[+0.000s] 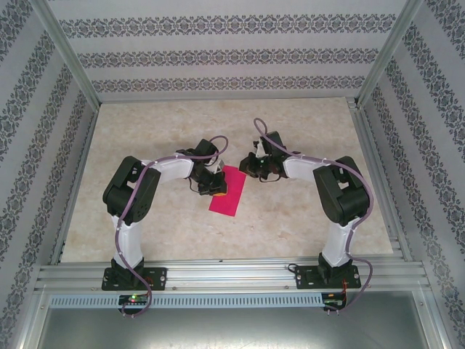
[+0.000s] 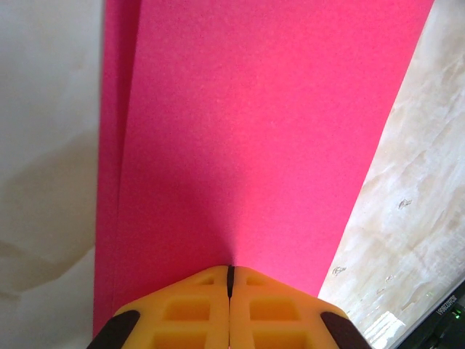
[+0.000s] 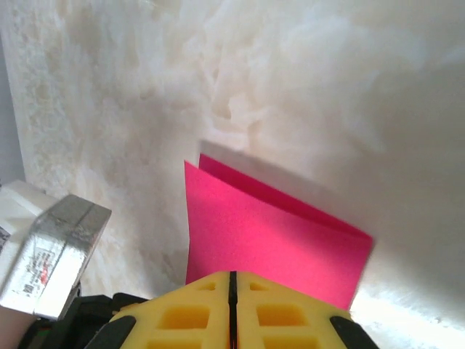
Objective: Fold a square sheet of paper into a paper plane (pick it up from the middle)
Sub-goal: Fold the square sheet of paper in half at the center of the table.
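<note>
Yellow fingertips of the left pincer (image 2: 229, 273) are pressed together on the folded pink sheet (image 2: 247, 138) (two layers show), flat on the worktop (image 2: 407, 218). Right pincer (image 3: 232, 276), likewise closed, sits just beside it. Best to press firmly along the crease, edges aligned.

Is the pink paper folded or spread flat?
Folded. The paper lies doubled: a second layer's edge peeks out behind the top one, in both wrist views.
</note>
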